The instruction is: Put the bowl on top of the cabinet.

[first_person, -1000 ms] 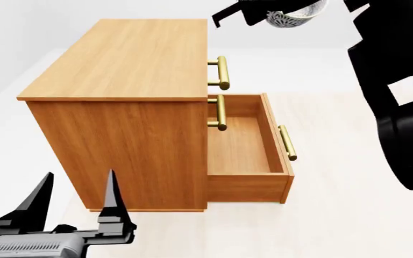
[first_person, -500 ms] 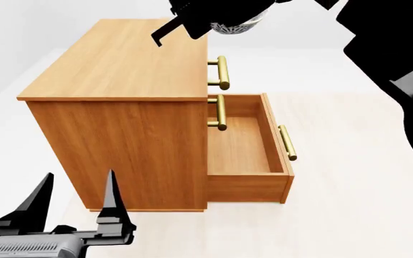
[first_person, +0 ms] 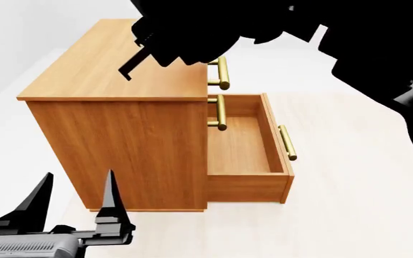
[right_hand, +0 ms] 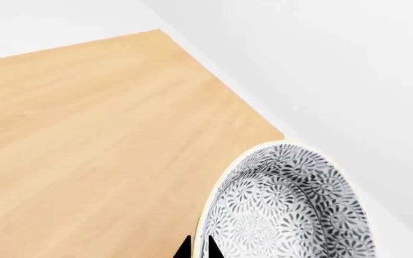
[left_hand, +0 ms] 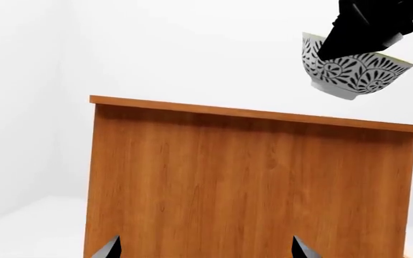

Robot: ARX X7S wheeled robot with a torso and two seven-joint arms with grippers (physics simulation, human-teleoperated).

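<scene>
Left wrist view: my right claw (left_hand: 321, 54) pinches the rim of the bowl (left_hand: 354, 75), tilted in the air above the cabinet (left_hand: 253, 177) top near one end; my left claw (first_person: 73, 207) hangs released and low beside the cabinet. Step in hand: carry; next, I judge, level, lower, release. Top: flat bare wood; room: pale floor (first_person: 350, 226), white walls.

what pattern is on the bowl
White bowl with a dense dark blue-grey leaf pattern, inside and out; clearest in the right wrist view.

The right end effector (left_hand: 368, 27) is raised and clamped, while the left end effector (first_person: 73, 201) sits low, fingers spread.
</scene>
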